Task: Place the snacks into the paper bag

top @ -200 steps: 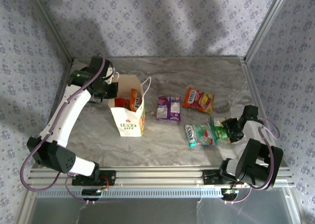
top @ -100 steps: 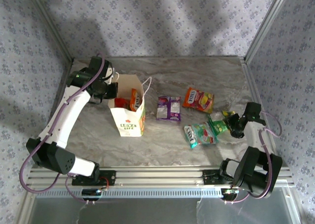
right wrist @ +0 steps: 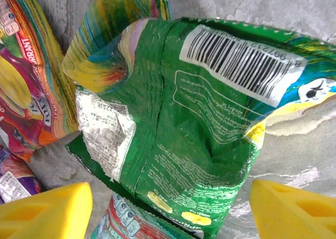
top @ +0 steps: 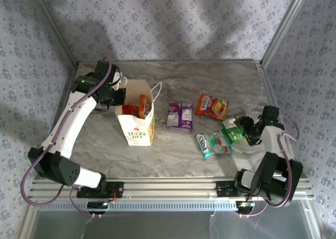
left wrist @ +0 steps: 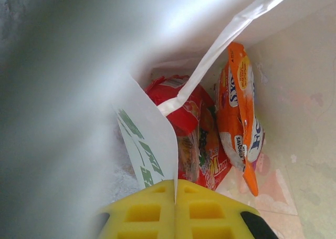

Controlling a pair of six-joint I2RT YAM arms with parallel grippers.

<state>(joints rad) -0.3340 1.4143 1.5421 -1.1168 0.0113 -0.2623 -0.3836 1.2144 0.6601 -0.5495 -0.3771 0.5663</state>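
The white paper bag (top: 137,124) stands upright at the left with its mouth open. My left gripper (top: 118,96) is shut on the bag's left rim, and its yellow fingers (left wrist: 147,212) pinch the paper wall (left wrist: 152,144). Inside the bag stand an orange packet (left wrist: 239,107) and a red packet (left wrist: 184,118). My right gripper (top: 245,129) is open, its fingertips (right wrist: 47,212) spread wide on either side of a bright green packet (right wrist: 194,128) lying on the table. That packet (top: 231,132) overlaps a teal-green one (top: 213,143).
A purple packet (top: 180,115) and an orange-yellow packet (top: 212,105) lie flat on the marble tabletop (top: 178,155) between the bag and the right arm. Patterned walls and metal posts (top: 273,44) close in the back and sides.
My right gripper has spread its jaws wide after narrowing them, and it has shifted slightly away from the near edge; the green packet moved with it. The left gripper and bag have stayed still.
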